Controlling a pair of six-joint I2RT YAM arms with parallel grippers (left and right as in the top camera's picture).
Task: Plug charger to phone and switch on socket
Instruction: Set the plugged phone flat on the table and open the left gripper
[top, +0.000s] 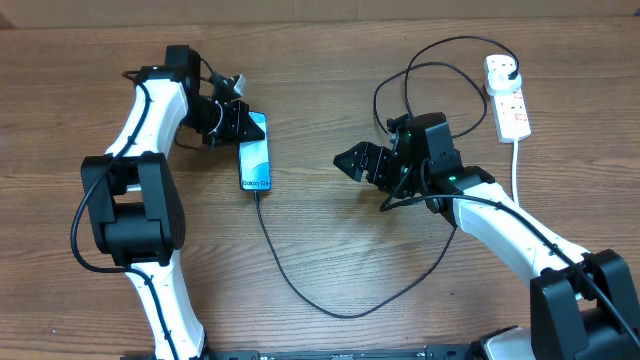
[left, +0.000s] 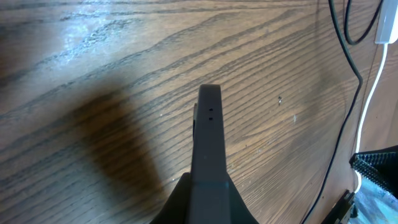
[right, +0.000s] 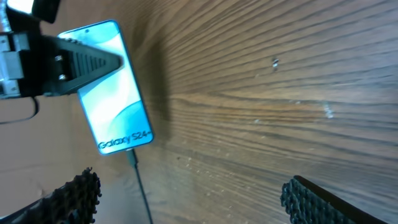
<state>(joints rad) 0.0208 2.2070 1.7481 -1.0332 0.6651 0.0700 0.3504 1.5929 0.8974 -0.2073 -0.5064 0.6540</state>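
The phone (top: 256, 155) is held above the wooden table with its blue screen lit; in the right wrist view the phone (right: 115, 93) shows its "Galaxy S24" text. My left gripper (top: 233, 120) is shut on the phone's far end, and the left wrist view looks along its dark edge (left: 208, 143). The charger cable (top: 300, 285) runs from the phone's near end, where its connector tip (right: 132, 155) meets the edge, loops round, and ends at a black plug (top: 503, 68) in the white socket (top: 508, 100). My right gripper (top: 358, 162) stands open and empty, to the right of the phone.
The socket's thick white cord (top: 517, 165) runs down the right side of the table, behind my right arm. Loops of black cable (top: 420, 70) lie between the right gripper and the socket. Bare wood lies between the two grippers.
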